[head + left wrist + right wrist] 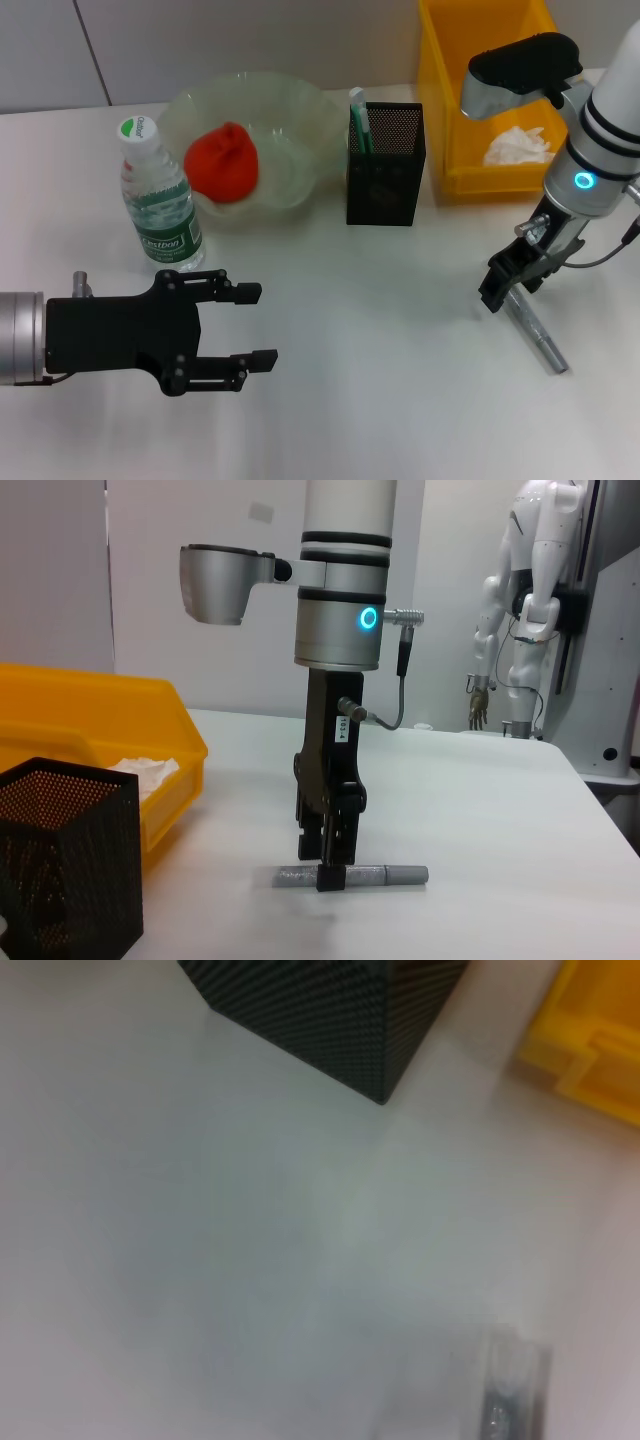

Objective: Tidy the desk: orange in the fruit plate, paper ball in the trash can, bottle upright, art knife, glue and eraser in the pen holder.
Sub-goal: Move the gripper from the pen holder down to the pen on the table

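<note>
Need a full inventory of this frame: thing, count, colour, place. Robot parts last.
bottle: 1, clear with green label and white cap, upright, left of the bowl
fruit plate: 1, translucent bowl, rear centre
orange: 1, orange-red, in the fruit plate
pen holder: 1, black mesh, right of the bowl, one green-and-white item inside
trash can: 1, yellow bin, rear right
paper ball: 1, white, in the bin
art knife: 1, grey, lying on the table, front right
table: 1, white
left gripper: open, front left, holding nothing
right gripper: down around the art knife
</note>
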Action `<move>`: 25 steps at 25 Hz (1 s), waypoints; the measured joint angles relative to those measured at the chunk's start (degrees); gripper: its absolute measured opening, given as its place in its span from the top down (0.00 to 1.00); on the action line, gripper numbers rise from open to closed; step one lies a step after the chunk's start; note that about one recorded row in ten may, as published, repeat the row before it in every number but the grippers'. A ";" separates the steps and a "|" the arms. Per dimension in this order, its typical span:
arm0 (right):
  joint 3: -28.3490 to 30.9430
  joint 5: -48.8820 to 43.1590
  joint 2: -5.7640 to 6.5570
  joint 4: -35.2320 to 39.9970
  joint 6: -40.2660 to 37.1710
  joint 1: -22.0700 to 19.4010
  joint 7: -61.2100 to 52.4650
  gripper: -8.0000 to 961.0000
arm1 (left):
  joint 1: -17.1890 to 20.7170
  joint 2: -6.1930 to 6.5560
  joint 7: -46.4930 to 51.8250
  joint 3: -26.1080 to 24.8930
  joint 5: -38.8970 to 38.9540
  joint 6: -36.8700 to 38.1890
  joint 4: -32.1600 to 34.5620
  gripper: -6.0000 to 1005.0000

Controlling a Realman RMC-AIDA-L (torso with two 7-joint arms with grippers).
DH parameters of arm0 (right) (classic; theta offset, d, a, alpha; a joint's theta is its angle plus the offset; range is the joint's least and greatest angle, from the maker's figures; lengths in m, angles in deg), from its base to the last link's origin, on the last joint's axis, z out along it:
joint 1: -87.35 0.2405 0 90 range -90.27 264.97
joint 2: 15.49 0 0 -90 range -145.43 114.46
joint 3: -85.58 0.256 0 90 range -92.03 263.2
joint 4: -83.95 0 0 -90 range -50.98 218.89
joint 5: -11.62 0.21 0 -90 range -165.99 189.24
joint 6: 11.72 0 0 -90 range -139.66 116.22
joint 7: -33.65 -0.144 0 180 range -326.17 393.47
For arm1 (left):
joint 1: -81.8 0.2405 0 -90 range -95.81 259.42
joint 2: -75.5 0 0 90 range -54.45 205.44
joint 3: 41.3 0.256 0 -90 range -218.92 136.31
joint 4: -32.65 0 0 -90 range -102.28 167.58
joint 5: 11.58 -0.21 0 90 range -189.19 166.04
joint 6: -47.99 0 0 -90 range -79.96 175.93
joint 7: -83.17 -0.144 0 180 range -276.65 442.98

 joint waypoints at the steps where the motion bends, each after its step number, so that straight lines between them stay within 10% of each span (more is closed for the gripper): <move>1: -0.06 0.00 -0.07 -0.07 0.15 -0.03 0.01 0.40 | 0.02 0.00 0.00 0.00 0.01 0.02 0.00 0.24; 25: -2.86 0.00 0.06 -0.07 0.97 -0.87 0.01 0.69 | -0.01 0.00 0.00 -0.36 0.04 0.21 0.00 0.23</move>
